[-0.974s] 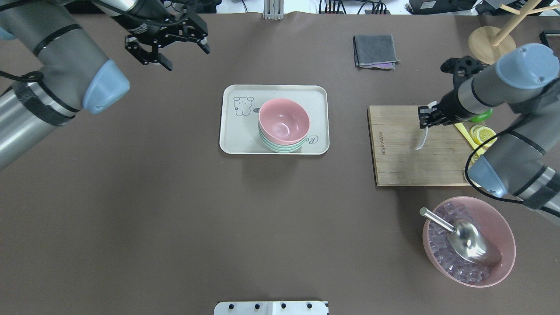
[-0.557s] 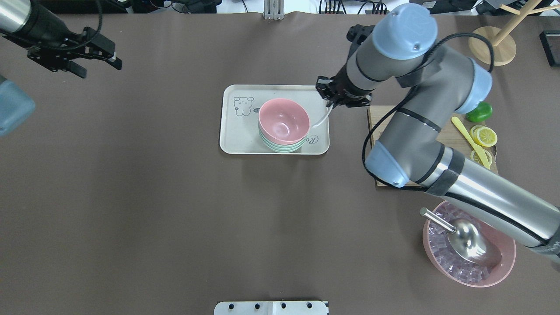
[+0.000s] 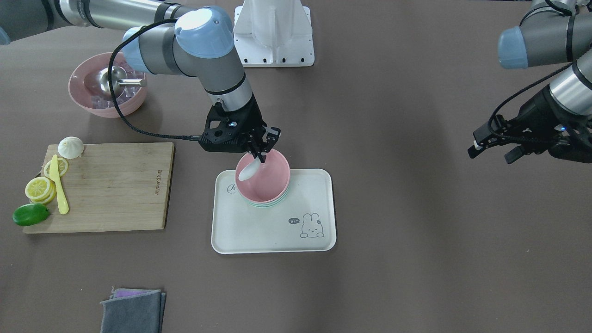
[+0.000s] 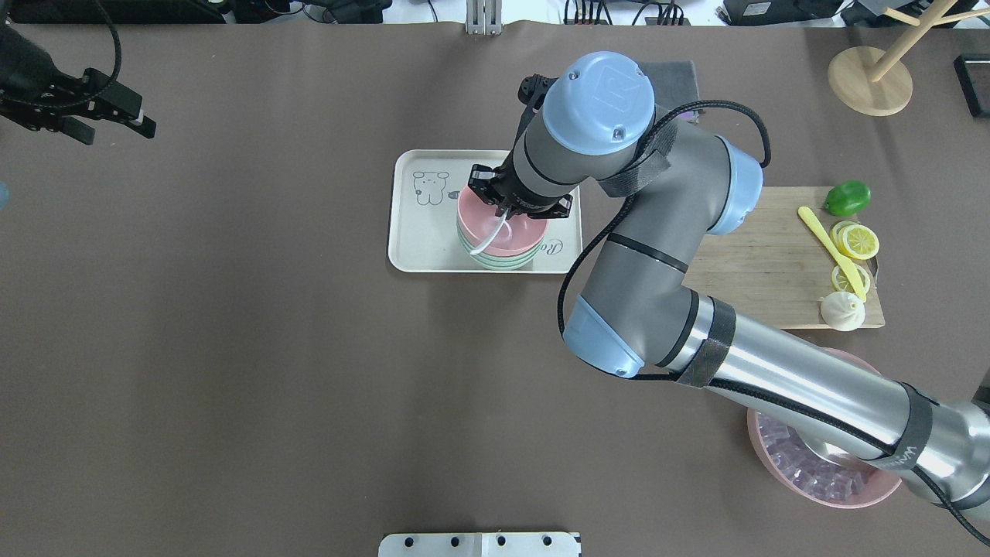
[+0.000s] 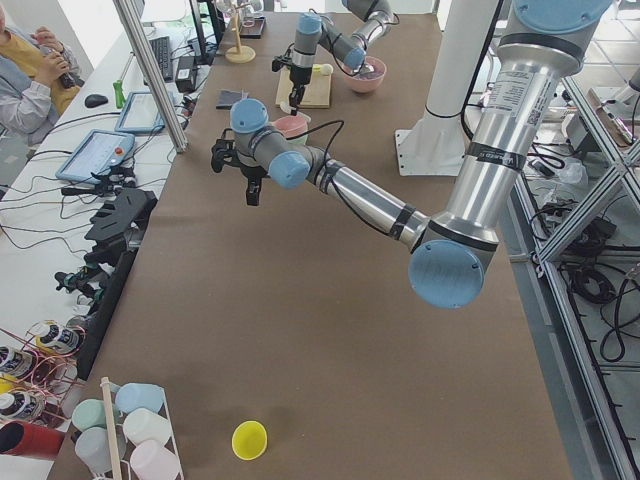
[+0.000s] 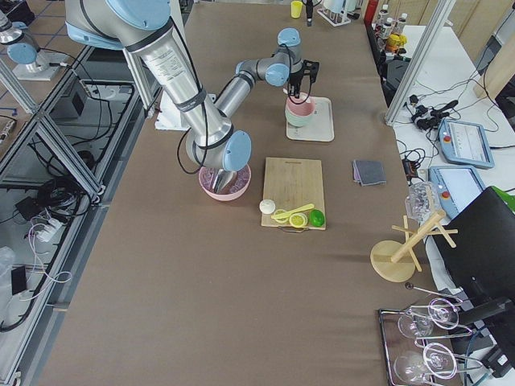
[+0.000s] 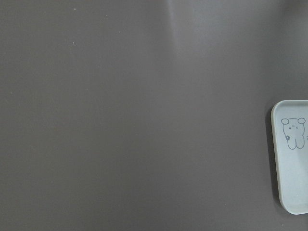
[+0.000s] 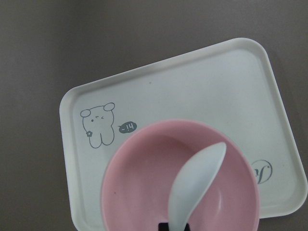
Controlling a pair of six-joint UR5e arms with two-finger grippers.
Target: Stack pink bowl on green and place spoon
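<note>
A little earlier your right claw (image 4: 506, 213) held the spoon (image 4: 487, 240) over the board (image 4: 766, 263) at 3 o'clock. Now it dangles it inside the pink bowl (image 4: 526, 236), already nested on the green bowl (image 4: 495, 264). Only the release seems left. It pinches the handle tight. The left claw (image 4: 108, 116) hangs spread and empty at 10 o'clock.

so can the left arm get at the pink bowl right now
Probably not cleanly. The right pincer hangs directly over the pink bowl, holding the white spoon down into it, so the top is blocked. The left pincer is open, well off to the side.
</note>
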